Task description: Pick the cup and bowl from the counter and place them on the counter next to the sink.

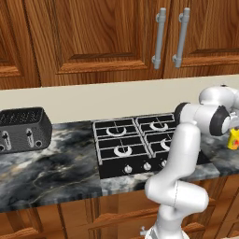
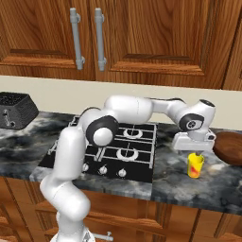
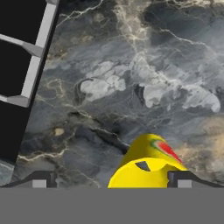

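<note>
Cup (image 2: 195, 165) on counter (image 2: 179, 182) between stove (image 2: 106, 153) and bowl (image 2: 229, 147).

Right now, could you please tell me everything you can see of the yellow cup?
The cup is small, bright yellow and smooth, with a red and green mark on its side. It stands under the gripper, on the dark marble counter, right of the stove and left of the bowl. In the hand view it sits low between the finger tips, one at its rim, the other well apart. Whether they clamp it is hard to tell.
</note>
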{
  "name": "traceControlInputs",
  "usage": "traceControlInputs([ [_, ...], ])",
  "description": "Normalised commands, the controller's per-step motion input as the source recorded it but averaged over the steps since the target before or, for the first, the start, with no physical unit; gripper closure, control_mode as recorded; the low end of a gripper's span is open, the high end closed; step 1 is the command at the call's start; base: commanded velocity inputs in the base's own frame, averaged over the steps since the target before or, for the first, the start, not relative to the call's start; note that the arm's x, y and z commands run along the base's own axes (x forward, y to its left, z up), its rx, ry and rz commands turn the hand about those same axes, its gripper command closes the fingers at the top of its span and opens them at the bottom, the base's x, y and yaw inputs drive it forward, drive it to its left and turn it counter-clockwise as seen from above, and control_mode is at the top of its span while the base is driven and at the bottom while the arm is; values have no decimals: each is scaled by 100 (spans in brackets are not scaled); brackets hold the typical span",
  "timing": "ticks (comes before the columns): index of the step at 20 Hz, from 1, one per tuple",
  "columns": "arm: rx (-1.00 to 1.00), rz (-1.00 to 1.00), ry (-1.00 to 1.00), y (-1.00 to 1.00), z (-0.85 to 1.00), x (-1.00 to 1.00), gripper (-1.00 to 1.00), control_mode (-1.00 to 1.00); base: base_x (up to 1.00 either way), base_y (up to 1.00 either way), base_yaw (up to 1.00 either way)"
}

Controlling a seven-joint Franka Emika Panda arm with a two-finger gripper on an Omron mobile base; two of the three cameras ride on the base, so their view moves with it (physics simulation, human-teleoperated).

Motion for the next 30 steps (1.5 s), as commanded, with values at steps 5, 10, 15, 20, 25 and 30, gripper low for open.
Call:
traceControlInputs([
  [5, 0, 0, 0, 11, -7, -20, -100, -100, 0, 0, 0],
  [10, 0, 0, -7, 0, 15, 4, -100, -100, 0, 0, 0],
  [15, 1, -1, -4, -1, 10, 1, -100, -100, 0, 0, 0],
  [20, 0, 0, 0, 0, -17, -3, -100, -100, 0, 0, 0],
  [25, 0, 0, 0, 0, -18, 1, -100, -100, 0, 0, 0],
  [30, 0, 0, -1, 0, -31, 2, -100, -100, 0, 0, 0],
])
